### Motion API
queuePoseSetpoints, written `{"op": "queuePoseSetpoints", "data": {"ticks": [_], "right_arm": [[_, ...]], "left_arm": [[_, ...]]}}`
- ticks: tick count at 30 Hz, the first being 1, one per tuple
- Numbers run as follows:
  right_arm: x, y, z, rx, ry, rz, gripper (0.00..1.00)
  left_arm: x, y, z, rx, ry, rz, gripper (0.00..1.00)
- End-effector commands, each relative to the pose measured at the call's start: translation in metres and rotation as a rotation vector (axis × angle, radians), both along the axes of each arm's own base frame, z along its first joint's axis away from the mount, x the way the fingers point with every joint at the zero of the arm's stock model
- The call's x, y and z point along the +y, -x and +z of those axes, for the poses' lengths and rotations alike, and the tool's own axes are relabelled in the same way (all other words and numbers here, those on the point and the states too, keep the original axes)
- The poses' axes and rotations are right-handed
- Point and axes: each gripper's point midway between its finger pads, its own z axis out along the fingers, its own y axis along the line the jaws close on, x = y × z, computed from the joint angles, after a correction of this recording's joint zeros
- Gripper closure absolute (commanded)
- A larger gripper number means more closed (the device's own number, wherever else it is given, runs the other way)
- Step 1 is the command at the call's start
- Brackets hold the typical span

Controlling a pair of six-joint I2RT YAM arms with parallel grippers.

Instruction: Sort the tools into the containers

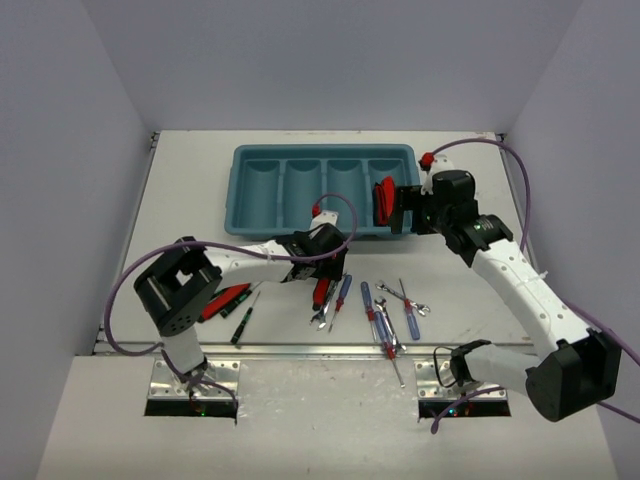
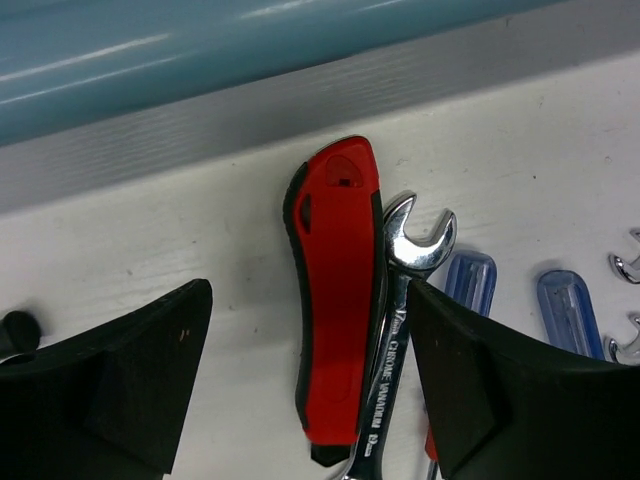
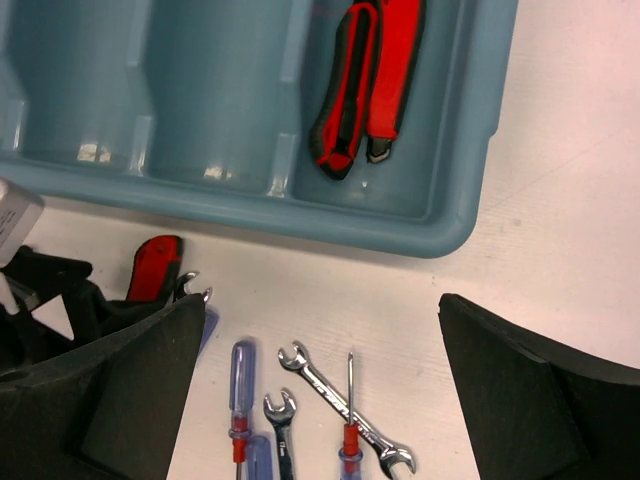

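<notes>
The teal tray (image 1: 258, 186) of containers (image 3: 215, 90) lies at the back of the table. Two red-and-black utility knives rest in its rightmost compartment. My right gripper (image 1: 400, 210) (image 3: 320, 390) hovers wide open and empty over the tray's front right corner. My left gripper (image 1: 325, 262) (image 2: 310, 390) is low over a red utility knife on the table. Its open jaws straddle that knife and a silver wrench (image 2: 400, 310) lying against it. The right finger (image 2: 500, 400) is close to the wrench; the left finger (image 2: 120, 390) stands apart.
Blue-handled screwdrivers (image 1: 372, 310) (image 3: 240, 395) and small wrenches (image 1: 405, 297) (image 3: 345, 410) lie in front of the tray. Another red utility knife and two black-and-green precision screwdrivers (image 1: 243, 320) lie at the front left, partly under the left arm.
</notes>
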Motion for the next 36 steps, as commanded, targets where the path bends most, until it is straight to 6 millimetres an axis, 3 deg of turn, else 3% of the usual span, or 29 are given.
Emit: {"op": "queuePoseSetpoints", "data": {"ticks": [1,6,10,14,17,22,24,25,28,29,32,35,36], "right_arm": [[0.011,-0.005,0.007,-0.04,-0.028,0.056,0.01],[0.015,-0.004,0.001,-0.027,-0.038,0.074,0.01],[0.015,-0.004,0.001,-0.029,-0.037,0.077,0.01],[0.018,-0.002,0.002,-0.038,-0.051,0.092,0.01],[0.025,0.001,0.004,-0.04,-0.082,0.13,0.01],[0.045,0.011,0.014,-0.076,-0.171,0.237,0.01],[0.054,0.021,0.022,-0.093,-0.22,0.284,0.01],[0.057,0.024,0.028,-0.106,-0.239,0.303,0.01],[0.078,0.05,0.039,-0.132,-0.37,0.428,0.01],[0.083,0.058,0.044,-0.16,-0.408,0.461,0.01],[0.1,0.084,0.056,-0.158,-0.551,0.565,0.05],[0.115,0.097,0.059,-0.176,-0.638,0.622,0.09],[0.121,0.102,0.059,-0.169,-0.646,0.643,0.1]], "left_arm": [[-0.021,-0.009,-0.001,-0.011,0.043,-0.015,0.32],[-0.019,-0.009,-0.011,0.003,0.026,-0.001,0.52],[-0.017,-0.008,-0.016,0.011,0.013,0.002,0.61],[-0.011,-0.005,-0.017,0.013,-0.006,0.012,0.78],[-0.004,-0.002,-0.012,0.013,-0.01,0.028,0.97],[-0.002,0.006,0.02,-0.028,0.062,0.032,1.0],[-0.002,0.009,0.043,-0.06,0.112,0.033,1.0],[-0.002,0.011,0.043,-0.055,0.116,0.028,1.0],[-0.01,0.019,0.077,-0.083,0.24,0.002,1.0],[-0.012,0.019,0.095,-0.115,0.295,0.003,1.0],[-0.009,0.016,0.126,-0.183,0.385,0.049,1.0],[-0.007,0.01,0.165,-0.27,0.499,0.105,1.0],[-0.006,0.009,0.168,-0.278,0.506,0.113,1.0]]}}
